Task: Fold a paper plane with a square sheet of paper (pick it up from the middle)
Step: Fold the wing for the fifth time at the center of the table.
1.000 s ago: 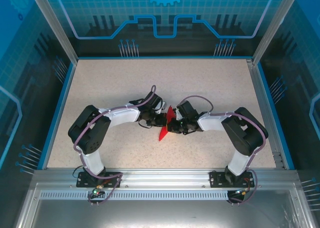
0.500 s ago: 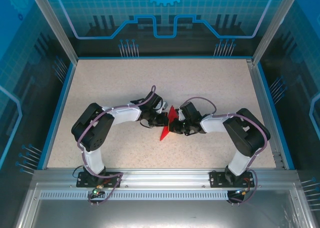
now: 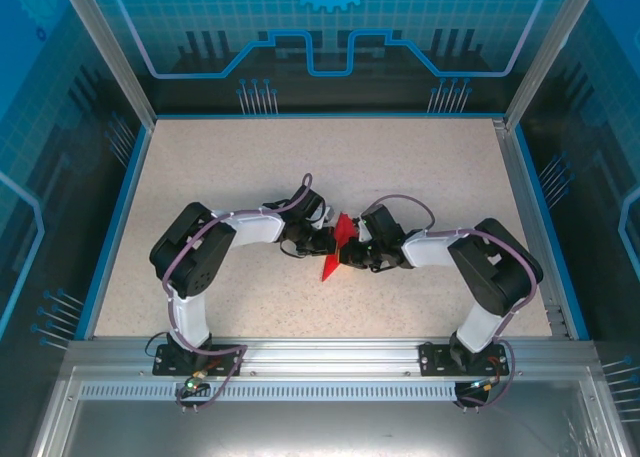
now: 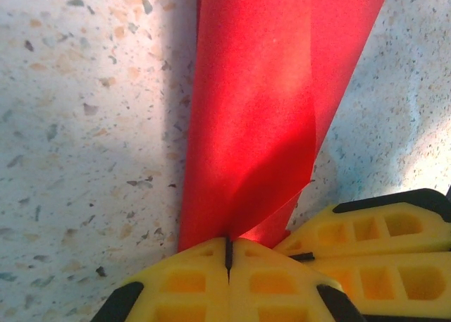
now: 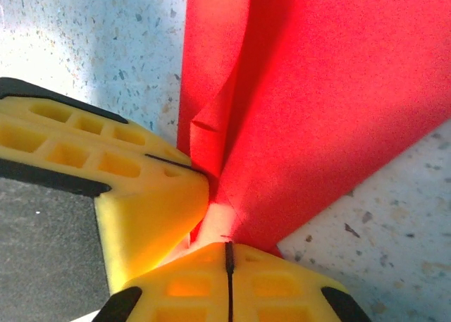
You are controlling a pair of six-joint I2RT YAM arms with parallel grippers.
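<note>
top view: left hand [image 3: 323,243] and right hand [image 3: 353,254] meet mid-desk [image 3: 200,177], both pinching the sheet of paper [image 3: 329,268], creased narrow, tip pointing to 7 o'clock. left wrist: yellow fingers [image 4: 187,290] squeezed together on the sheet's bottom end, probably to pin the crease. right wrist: same clamp from the opposite side, left hand crowding in at 9 o'clock.

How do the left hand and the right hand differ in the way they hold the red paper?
The left hand meets the red paper from the left; the right hand from the right. Paper leaving the left hand is a narrow curled strip; at the right hand it fans wide, with a small buckle. Both are shut on it, their yellow fingers close together.
</note>
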